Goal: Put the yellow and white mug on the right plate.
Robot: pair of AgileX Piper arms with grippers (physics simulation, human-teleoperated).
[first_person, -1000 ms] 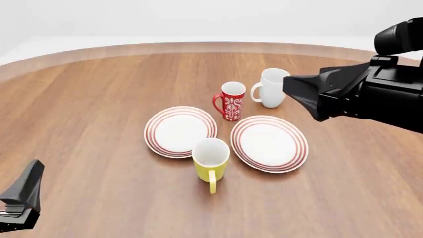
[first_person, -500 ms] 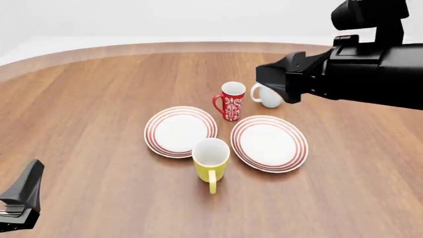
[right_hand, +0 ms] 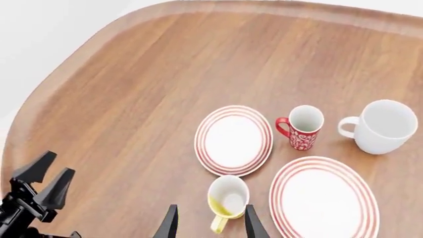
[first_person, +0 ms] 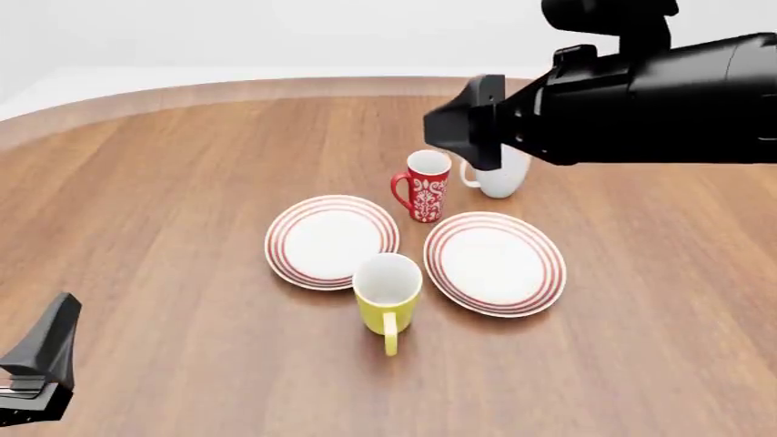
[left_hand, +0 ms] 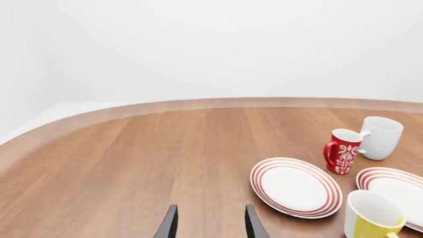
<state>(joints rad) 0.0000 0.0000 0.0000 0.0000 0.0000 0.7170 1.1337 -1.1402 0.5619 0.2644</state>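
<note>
The yellow and white mug [first_person: 388, 291] stands upright on the table between the two plates, at their near side, with its handle toward me. It also shows in the right wrist view [right_hand: 227, 201] and the left wrist view [left_hand: 372, 218]. The right plate [first_person: 494, 262] lies bare just to the right of the mug. My right gripper [first_person: 456, 127] hangs high over the far middle of the table, open and empty. My left gripper [first_person: 43, 360] rests at the near left corner, open and empty [left_hand: 210, 213].
The left plate [first_person: 331, 240] lies bare beside the mug. A red patterned mug [first_person: 425, 185] stands behind the plates. A wider white mug [first_person: 500, 175] stands to its right, partly hidden by my right arm.
My right arm has swung left and higher across the table, and now covers the top of the white mug. The left arm and all the mugs have stayed still.
</note>
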